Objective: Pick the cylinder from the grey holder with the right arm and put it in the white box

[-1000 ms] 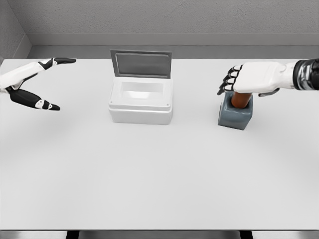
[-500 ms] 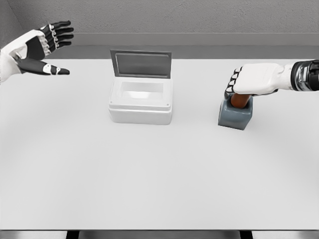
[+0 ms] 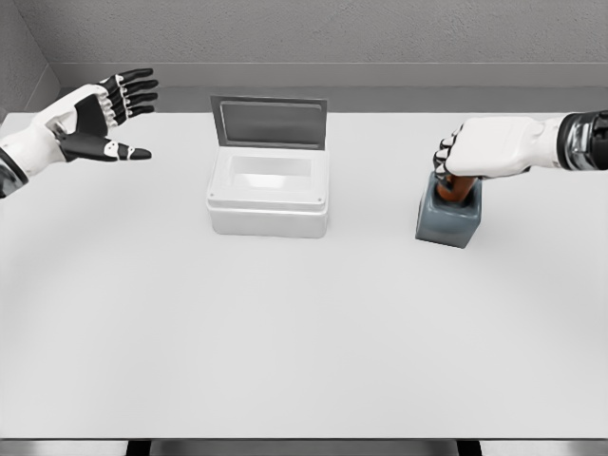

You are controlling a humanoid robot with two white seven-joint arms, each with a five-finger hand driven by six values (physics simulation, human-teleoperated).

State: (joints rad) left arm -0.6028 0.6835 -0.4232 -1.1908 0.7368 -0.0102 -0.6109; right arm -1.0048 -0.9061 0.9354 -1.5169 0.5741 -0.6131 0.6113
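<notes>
Head view, only one view given. White worktop (image 3: 304,332), grey wall behind.

Right hand (image 3: 480,150) enters from right edge, arm roughly level, fist over the top of the cylinder (image 3: 454,189). Fingers (image 3: 445,157) curled down around cylinder's upper end, clenched on it. Only a short brown-orange stretch of cylinder visible below the hand, upper part hidden by palm. Cylinder stands upright in the holder (image 3: 449,215), lower end inside it, not lifted clear as far as visible. Holder is a grey-blue block, sits on worktop right of centre, slightly turned.

Box (image 3: 269,193) white, sits left of centre, well apart from holder. Lid (image 3: 269,122) grey, hinged at the far side, standing open and upright. Box inside looks white; contents not discernible, nothing visible in it.

Left hand (image 3: 98,119) at upper left, arm coming in from left edge, held above far-left part of worktop. Fingers spread and straight, pointing right toward box, thumb stretched out below them; released, holds nothing. Well apart from box.

Dark gaps at bottom edge below worktop front; cannot tell what they are.
</notes>
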